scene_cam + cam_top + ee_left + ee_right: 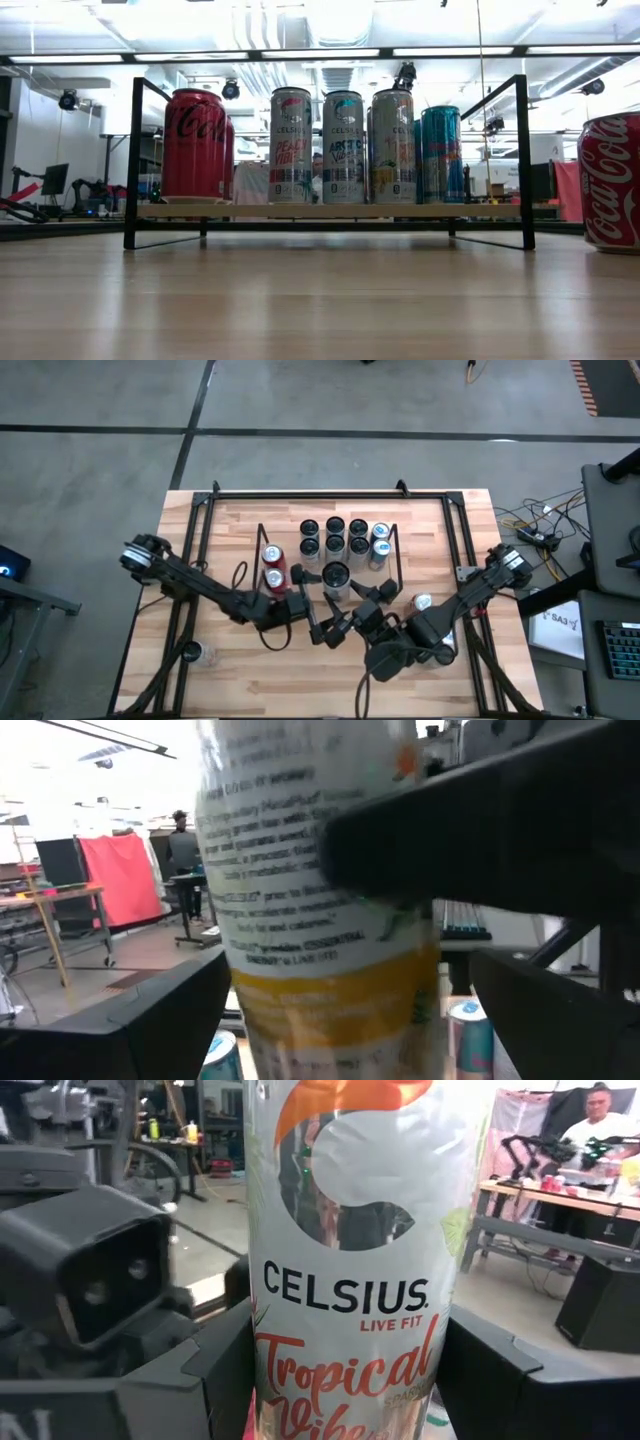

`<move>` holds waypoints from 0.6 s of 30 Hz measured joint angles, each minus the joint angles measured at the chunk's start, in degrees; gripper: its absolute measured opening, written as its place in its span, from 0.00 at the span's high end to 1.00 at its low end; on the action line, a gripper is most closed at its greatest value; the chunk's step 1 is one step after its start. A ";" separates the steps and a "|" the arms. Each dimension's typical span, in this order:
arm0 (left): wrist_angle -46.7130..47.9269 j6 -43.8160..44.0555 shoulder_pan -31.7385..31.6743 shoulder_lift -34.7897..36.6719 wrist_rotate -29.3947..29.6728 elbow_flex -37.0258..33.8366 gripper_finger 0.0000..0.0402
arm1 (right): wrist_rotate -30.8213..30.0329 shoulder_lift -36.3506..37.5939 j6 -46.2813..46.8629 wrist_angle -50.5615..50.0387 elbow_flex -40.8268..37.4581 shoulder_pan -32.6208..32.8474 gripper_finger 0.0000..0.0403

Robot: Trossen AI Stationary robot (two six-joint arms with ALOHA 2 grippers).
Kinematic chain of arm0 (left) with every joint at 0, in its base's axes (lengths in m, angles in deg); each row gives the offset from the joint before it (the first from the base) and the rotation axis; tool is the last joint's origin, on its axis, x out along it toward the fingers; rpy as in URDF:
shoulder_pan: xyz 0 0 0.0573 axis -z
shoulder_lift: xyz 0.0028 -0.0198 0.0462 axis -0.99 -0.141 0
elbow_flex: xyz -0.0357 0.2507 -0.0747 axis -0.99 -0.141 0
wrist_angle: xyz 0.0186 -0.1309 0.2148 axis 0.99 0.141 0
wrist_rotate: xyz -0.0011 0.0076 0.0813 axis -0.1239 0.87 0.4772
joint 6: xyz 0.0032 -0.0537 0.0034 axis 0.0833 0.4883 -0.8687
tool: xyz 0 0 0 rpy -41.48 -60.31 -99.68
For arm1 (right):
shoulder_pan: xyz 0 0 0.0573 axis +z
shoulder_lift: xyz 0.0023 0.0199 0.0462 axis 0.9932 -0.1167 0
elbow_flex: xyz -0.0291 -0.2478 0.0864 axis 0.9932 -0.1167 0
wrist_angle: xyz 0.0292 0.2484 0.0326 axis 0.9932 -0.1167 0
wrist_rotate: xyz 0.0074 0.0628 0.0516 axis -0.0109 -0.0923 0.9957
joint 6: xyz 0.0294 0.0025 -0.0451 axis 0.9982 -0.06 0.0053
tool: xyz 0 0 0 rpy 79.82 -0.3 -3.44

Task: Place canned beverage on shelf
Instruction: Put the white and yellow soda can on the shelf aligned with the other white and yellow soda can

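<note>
A white Celsius "Tropical Vibe" can (pixel 350 1280) stands upright between my two grippers, just in front of the shelf; from above its top shows (pixel 335 575). My right gripper (pixel 345 592) is shut on it. My left gripper (pixel 315 598) is open, its fingers (pixel 150 1020) standing on either side of the same can (pixel 320 950), with a gap on one side. The shelf (pixel 330 211) holds several tall cans (pixel 345 538) and red Coca-Cola cans (pixel 193 145). The held can and both grippers are out of the low view. My right gripper pinches the can's body (pixel 262 1330) between its two fingers (pixel 210 1370), on opposite sides of the can's wall. The fingers come in level from the table's right side. The can stands upright in the hold, lifted clear of the table.
A loose Coca-Cola can (pixel 610 180) stands on the table right of the shelf, under my right arm (pixel 422 602). Another can (pixel 195 652) stands near the table's left front. The black tubular frame (pixel 300 493) runs around the table. Bare wood (pixel 290 680) lies in front.
</note>
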 joint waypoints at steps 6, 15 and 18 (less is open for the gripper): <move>-1.27 -0.02 -0.32 -0.71 -0.51 0.00 0.05 | 1.19 -0.09 0.37 0.00 0.00 -0.26 0.42; -1.91 0.07 -0.36 -0.71 -1.32 0.00 0.15 | 2.26 -0.09 1.48 -0.03 -0.92 -0.24 0.42; -1.80 -0.03 -0.36 -0.71 -1.21 0.00 0.18 | 2.33 -0.09 2.16 -0.05 -1.28 -0.26 0.42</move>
